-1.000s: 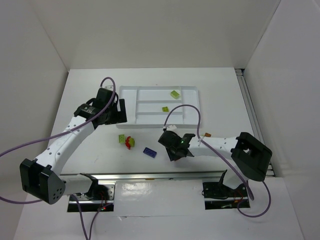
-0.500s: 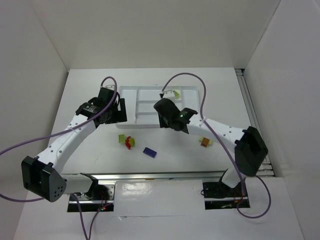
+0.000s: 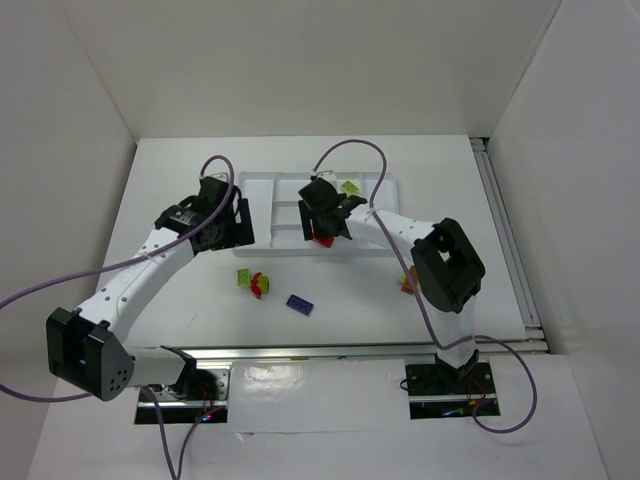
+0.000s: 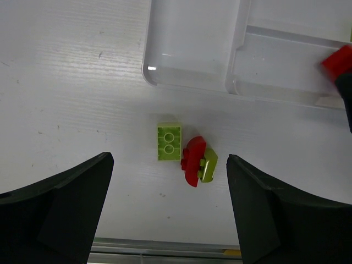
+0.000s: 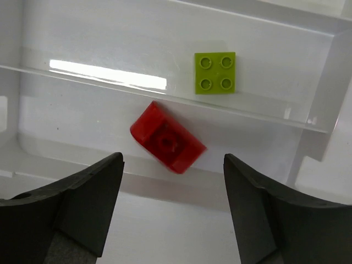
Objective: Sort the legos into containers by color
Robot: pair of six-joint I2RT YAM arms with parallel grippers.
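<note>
red lego ungripped in tray: right wrist view

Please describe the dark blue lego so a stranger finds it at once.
Start at the white tray; on the table between it and the near edge lies the dark blue lego. It sits alone, right of a green-and-red cluster, the only blue piece.

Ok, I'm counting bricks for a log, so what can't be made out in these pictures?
Top view: the right gripper covers the tray's middle slots, so bricks there can't be counted.
Top view: the right arm's elbow hides only the edge of the orange-brown brick.
Left wrist view: the frame's right edge cuts off the red brick in the tray.
</note>
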